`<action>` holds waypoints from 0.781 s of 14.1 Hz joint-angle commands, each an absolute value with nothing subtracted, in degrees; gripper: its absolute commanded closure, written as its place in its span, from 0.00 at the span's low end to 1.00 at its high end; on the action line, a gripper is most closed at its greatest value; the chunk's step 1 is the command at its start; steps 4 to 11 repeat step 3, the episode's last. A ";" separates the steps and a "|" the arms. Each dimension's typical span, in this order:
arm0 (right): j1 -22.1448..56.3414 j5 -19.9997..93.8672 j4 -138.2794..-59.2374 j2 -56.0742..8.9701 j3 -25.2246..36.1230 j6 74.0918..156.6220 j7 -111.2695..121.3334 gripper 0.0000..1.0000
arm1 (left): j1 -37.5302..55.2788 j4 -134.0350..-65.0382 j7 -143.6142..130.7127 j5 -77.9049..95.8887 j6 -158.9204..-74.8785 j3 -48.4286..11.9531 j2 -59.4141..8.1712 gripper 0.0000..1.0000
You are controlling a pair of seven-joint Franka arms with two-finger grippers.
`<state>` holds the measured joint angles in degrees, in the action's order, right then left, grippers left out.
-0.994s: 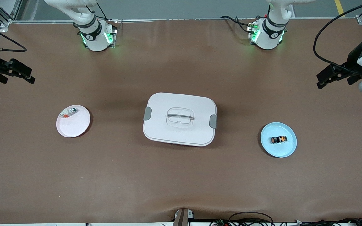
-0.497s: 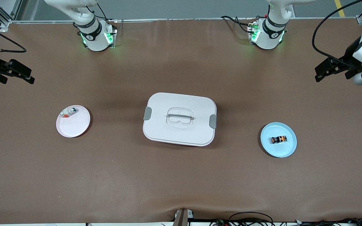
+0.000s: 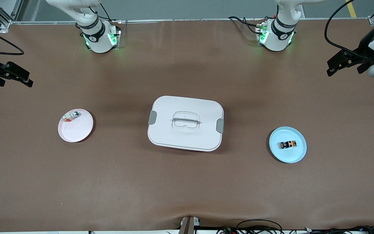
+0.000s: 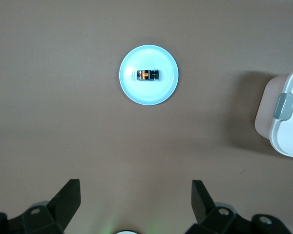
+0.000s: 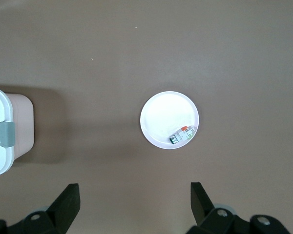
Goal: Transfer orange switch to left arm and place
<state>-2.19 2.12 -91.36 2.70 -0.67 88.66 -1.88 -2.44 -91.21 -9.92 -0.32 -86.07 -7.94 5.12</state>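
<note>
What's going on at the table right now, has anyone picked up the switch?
Not yet. The orange switch lies on the pink plate toward the right arm's end. The closed box sits mid-table, between it and the blue plate. The left gripper and the right gripper hang above the table's ends, jaws open and empty.
</note>
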 commanded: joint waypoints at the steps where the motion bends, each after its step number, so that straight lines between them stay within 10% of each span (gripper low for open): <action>1: -2.90 3.08 -93.86 4.74 -1.05 88.94 -2.20 0.00 | -3.16 -90.70 -8.44 0.62 -85.17 -7.82 5.89 0.00; 11: -2.90 2.99 -94.13 4.92 -1.05 89.12 -2.11 0.00 | -3.16 -90.70 -8.26 0.26 -85.17 -7.91 5.71 0.00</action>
